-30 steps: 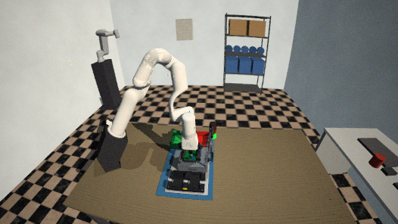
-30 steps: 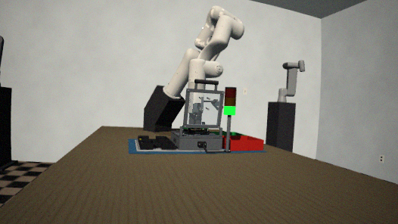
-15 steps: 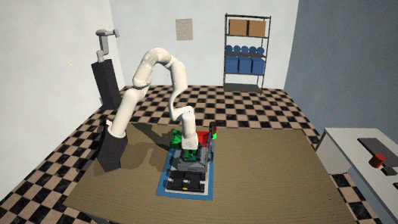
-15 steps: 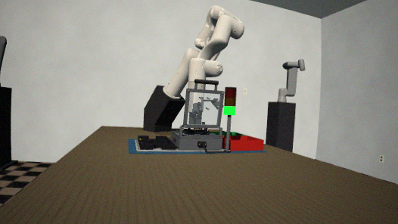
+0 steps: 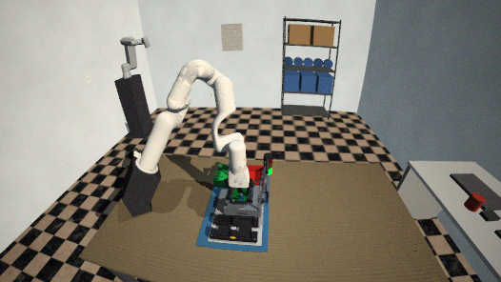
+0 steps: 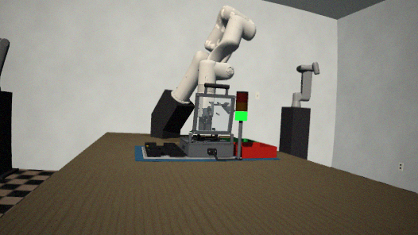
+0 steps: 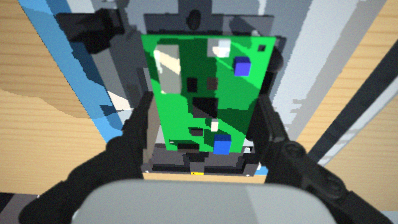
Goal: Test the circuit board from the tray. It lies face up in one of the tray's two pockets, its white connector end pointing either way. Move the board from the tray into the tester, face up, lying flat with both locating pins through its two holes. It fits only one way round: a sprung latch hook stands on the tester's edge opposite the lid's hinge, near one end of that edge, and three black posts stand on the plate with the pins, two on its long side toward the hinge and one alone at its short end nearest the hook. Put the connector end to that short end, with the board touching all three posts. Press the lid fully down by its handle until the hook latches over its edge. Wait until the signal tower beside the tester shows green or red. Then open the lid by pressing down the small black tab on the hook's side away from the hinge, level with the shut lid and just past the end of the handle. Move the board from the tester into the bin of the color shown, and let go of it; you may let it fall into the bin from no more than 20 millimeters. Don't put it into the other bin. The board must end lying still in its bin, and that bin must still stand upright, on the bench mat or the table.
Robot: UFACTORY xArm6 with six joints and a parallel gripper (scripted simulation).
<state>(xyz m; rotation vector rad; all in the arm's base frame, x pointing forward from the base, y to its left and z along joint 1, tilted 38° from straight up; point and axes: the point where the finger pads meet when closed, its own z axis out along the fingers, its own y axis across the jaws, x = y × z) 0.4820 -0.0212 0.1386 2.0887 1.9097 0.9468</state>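
My gripper (image 7: 205, 106) is shut on the long edges of the green board (image 7: 182, 117) (image 5: 239, 195). The board is face up, a little above the tester (image 5: 242, 210) (image 6: 199, 149) in the wrist view; the exact gap cannot be told. The lid's handle (image 6: 217, 86) stands high, with the lid open and upright. The black latch hook (image 7: 95, 31) is at the upper left. The signal tower (image 6: 241, 116) (image 5: 270, 171) shows green. The green bin (image 5: 220, 176) and red bin (image 5: 255, 171) (image 6: 256, 151) stand beyond the tester. The pins are hidden under the board.
The black tray (image 5: 219, 234) (image 6: 151, 151) lies on the near side of the tester, on the blue mat (image 5: 205, 238) (image 6: 139, 156). The upright lid and the signal tower rise beside my gripper, on the side away from the robot's base.
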